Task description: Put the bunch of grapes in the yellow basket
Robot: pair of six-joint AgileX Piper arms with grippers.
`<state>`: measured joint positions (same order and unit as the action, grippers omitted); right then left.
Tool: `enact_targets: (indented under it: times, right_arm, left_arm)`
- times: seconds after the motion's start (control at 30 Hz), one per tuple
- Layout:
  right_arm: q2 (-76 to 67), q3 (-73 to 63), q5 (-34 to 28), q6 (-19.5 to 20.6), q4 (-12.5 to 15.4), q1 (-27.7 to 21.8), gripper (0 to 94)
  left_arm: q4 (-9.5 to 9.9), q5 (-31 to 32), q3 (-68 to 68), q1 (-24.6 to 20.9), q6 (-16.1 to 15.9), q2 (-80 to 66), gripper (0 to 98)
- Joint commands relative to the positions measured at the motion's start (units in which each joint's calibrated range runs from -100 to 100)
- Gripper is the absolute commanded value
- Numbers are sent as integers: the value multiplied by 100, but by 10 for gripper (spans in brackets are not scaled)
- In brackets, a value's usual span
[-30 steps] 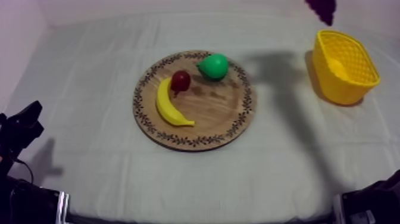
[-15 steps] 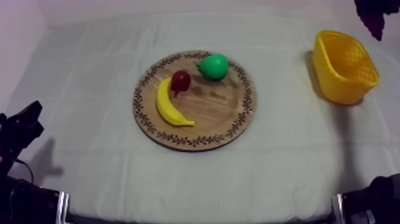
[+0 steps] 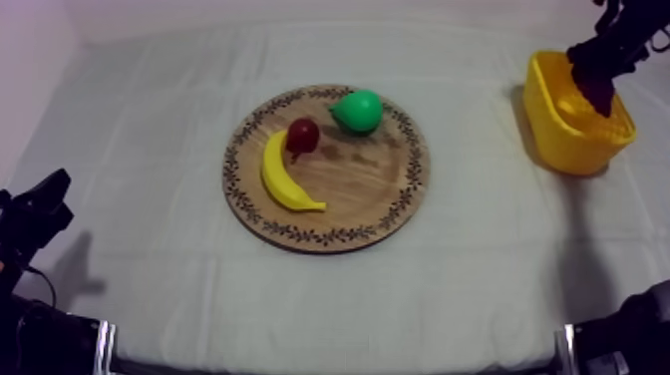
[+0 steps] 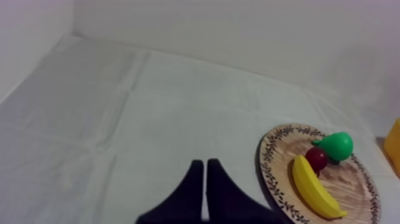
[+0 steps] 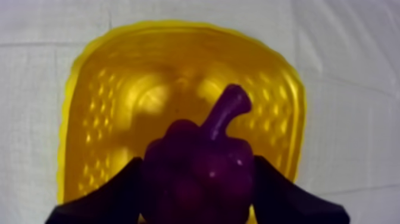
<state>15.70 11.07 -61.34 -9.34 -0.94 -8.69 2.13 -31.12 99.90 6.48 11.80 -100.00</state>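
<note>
Yellow basket [image 3: 558, 135], right side of bench: bunch of grapes [image 3: 601, 95] hangs at its mouth, grasped between the fingers [image 5: 113, 193] of the right end effector [image 3: 596, 75]. Long axis runs downward, tip [image 5: 225, 110] towards the basket floor.
Wooden board [image 3: 384, 214]: banana [image 3: 282, 180], pear [image 3: 358, 111], small red fruit [image 3: 302, 135].
Left end effector [image 4: 205, 187]: clenched on nothing.

My left gripper [image 4: 205, 170] has its fingers pressed together; my right gripper [image 5: 198, 165] clamps the bunch of grapes [image 5: 190, 184] between its fingers.
</note>
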Motion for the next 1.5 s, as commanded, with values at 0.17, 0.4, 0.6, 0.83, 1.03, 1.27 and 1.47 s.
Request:
enact_targets:
  times: [0.17, 0.4, 0.6, 0.83, 1.03, 1.27, 1.47]
  right_arm:
    - [411, -149, 21, -67, 32, -50, 572]
    - [359, -160, 264, -101, 97, -52, 687]
    - [-325, 139, 604, -75, 114, -45, 618]
    - [-1804, 887, 958, -164, 239, -160, 505]
    - [-3284, 1976, 1399, -254, 342, -171, 445]
    - [-5015, 3500, 2168, -19, 211, 100, 400]
    - [-6441, 4876, 2884, 207, 15, 402, 339]
  left_arm:
    - [0, 0, -1, -1, 0, 0, 1]
    - [0, 0, -1, -1, 0, 0, 1]
    - [0, 0, -1, -1, 0, 0, 1]
    - [0, 0, -1, -1, 0, 0, 1]
    - [0, 0, -1, -1, 0, 0, 1]
    - [0, 0, -1, -1, 0, 0, 1]
    - [0, 0, -1, -1, 0, 0, 1]
